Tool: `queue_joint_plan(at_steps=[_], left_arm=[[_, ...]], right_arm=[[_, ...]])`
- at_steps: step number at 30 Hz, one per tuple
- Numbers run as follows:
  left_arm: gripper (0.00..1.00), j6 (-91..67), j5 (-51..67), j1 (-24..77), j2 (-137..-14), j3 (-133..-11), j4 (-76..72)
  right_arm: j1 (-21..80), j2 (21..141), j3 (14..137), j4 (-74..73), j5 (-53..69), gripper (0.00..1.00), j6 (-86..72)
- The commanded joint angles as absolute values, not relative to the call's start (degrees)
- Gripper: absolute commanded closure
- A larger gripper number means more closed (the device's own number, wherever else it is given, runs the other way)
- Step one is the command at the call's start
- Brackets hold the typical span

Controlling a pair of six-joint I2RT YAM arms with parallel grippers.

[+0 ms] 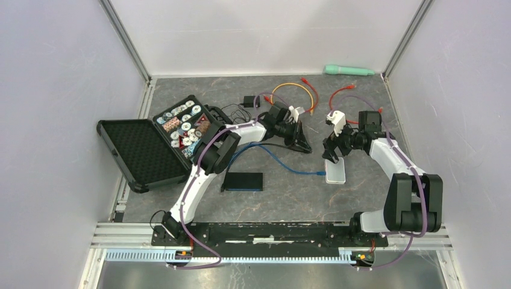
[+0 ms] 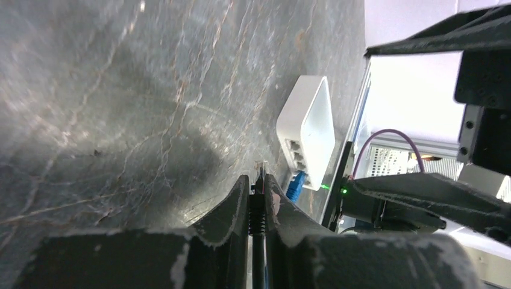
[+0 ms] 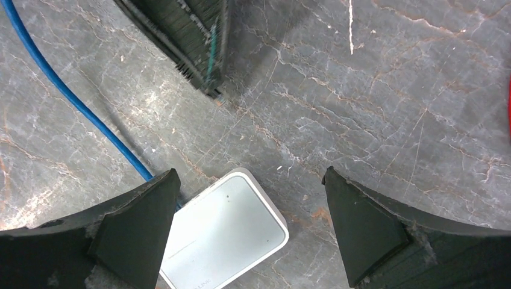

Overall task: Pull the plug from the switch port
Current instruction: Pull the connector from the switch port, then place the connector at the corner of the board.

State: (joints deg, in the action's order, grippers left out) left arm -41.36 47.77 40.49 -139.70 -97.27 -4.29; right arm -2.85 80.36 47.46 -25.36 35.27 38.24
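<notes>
— What do we stand on here?
— We see a grey, veined table [image 1: 289, 198] boxed in by white walls [image 1: 265, 30], with metal posts in the back corners. At the far left lies an open black case [image 1: 150, 144], its tray full of small round pieces. Next comes a flat black box [image 1: 243, 181].
— And the left claw?
— We find the left claw [image 2: 258, 186] clenched on a thin black cable [image 2: 257, 229], whose small pale tip pokes out past the fingers. It hangs low over bare table, apart from the switch.
— Where is the switch?
— The white switch [image 1: 335, 171] lies flat, right of the middle. A blue cable [image 3: 78, 106] runs to it from the left, and its blue plug [image 2: 295, 185] sits in an end port. From the left wrist we see that plug just beyond the fingertips, to one side, not touching them.
— And the right claw?
— The right claw [image 3: 250, 173] hangs over the switch, released, its fingers [image 3: 138, 223] spread wide and holding nothing. From its wrist we see the switch below and between them, nearer the finger by the blue cable. A green stick [image 1: 349, 70] lies against the back wall.
</notes>
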Motion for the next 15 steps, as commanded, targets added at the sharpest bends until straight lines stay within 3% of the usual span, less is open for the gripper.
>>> queue_joint_plan(at_steps=[1,15], left_arm=[[0.98,-36.16,48.33,38.96,-137.57,-105.47,2.77],[0.98,-39.11,48.43,34.45,-135.61,-127.09,8.44]], right_arm=[[-3.40,77.20,49.24,-25.37,38.13,0.03,36.73],[-6.45,68.59,45.59,-20.26,38.49,0.02,31.50]])
